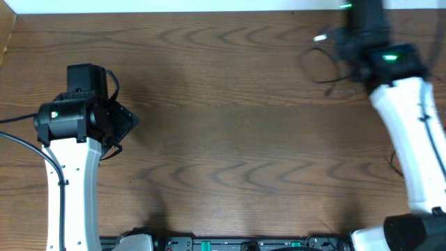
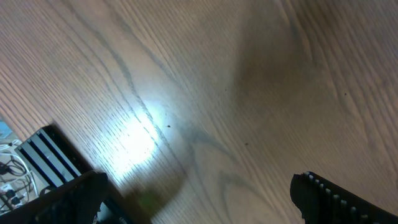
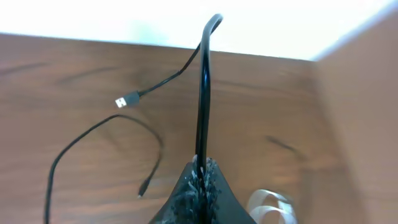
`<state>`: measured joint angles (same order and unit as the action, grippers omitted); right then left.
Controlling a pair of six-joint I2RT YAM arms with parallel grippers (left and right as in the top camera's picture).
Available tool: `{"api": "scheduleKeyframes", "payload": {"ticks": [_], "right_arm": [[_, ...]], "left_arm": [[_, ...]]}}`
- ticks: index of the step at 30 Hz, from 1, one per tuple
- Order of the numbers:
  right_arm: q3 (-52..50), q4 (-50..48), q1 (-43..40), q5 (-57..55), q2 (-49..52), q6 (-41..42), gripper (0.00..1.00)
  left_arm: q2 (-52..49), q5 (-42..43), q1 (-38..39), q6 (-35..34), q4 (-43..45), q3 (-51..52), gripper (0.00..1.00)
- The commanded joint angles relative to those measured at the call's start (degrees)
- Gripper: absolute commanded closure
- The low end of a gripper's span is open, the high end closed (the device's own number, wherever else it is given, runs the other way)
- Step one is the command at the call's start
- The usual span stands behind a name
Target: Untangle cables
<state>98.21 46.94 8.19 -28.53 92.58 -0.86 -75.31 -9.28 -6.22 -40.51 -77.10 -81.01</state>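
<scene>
My right gripper [image 3: 200,168] is shut on a thin black cable [image 3: 203,93] that rises from the jaws, bends at the top and runs down left to a plug [image 3: 126,100]. The rest of the cable [image 3: 106,127] loops in the air to the left and ends in a small plug [image 3: 143,186]. A white cable [image 3: 270,205] lies coiled at lower right. In the overhead view the right gripper [image 1: 348,38] sits at the far right over the black loops [image 1: 322,66]. My left gripper [image 2: 199,193] is open and empty above bare wood, far left in the overhead view [image 1: 125,122].
The wooden table [image 1: 230,132] ends at a white wall along the far side. A wooden side panel [image 3: 367,93] stands right of the right gripper. A black striped block [image 2: 46,155] and loose wires lie at the table's edge in the left wrist view.
</scene>
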Motion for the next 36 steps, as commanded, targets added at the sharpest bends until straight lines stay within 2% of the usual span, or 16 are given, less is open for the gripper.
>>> {"api": "scheduleKeyframes", "payload": {"ticks": [1, 4, 9, 18, 20, 21, 22, 23, 24, 28, 32, 35, 36], "right_arm": [[0.35, 1.01, -8.22, -2.69, -1.60, -1.36, 0.99], [0.33, 2.93, -15.72, -0.76, -1.46, 2.12, 0.99], [0.22, 4.81, -26.27, 11.02, -0.28, 3.61, 0.99], [0.13, 5.90, -35.45, 12.63, 0.50, 8.85, 0.99], [0.13, 5.84, -36.37, 16.46, 0.50, 9.20, 0.75], [0.13, 5.64, -36.70, 19.74, 0.50, 9.20, 0.51], [0.13, 5.40, -36.92, 23.50, 0.50, 9.18, 0.21], [0.13, 5.16, -37.07, 27.98, 0.52, 9.18, 0.05], [0.13, 5.09, -37.09, 30.95, 0.55, 9.16, 0.01], [0.09, 4.90, -36.83, 44.46, 0.63, 9.16, 0.01], [-0.35, 3.67, -34.53, 60.89, 0.79, 8.28, 0.01], [-0.46, 4.79, -29.79, 70.55, 0.79, -1.11, 0.01], [-0.46, 5.49, -27.82, 70.55, 0.79, -3.91, 0.01]], "left_arm": [[0.46, -0.13, -0.24, -0.09, 0.13, 0.15, 0.02], [0.46, -0.11, -0.20, -0.04, 0.52, 0.15, 0.02], [0.46, -0.11, -0.20, -0.04, 0.92, 0.15, 0.02], [0.46, -0.11, -0.20, -0.04, 0.92, 0.15, 0.02], [0.46, -0.11, -0.20, -0.04, 1.07, 0.15, 0.02], [0.46, -0.11, -0.20, -0.04, 1.16, 0.15, 0.02], [0.46, -0.07, -0.20, -0.04, 1.33, 0.15, 0.02], [0.46, 0.31, -0.20, 0.09, 1.66, 0.15, 0.02], [0.46, 1.60, -0.20, 1.31, 2.43, 0.15, 0.02], [0.46, 13.07, -0.17, 10.99, 8.70, 0.15, 0.02], [0.44, 21.84, 1.73, 17.25, 16.33, 0.15, 0.02], [0.31, 24.06, 5.29, 20.76, 21.20, 0.15, 0.02], [0.13, 24.06, 7.10, 22.25, 22.62, 0.15, 0.02]]}}
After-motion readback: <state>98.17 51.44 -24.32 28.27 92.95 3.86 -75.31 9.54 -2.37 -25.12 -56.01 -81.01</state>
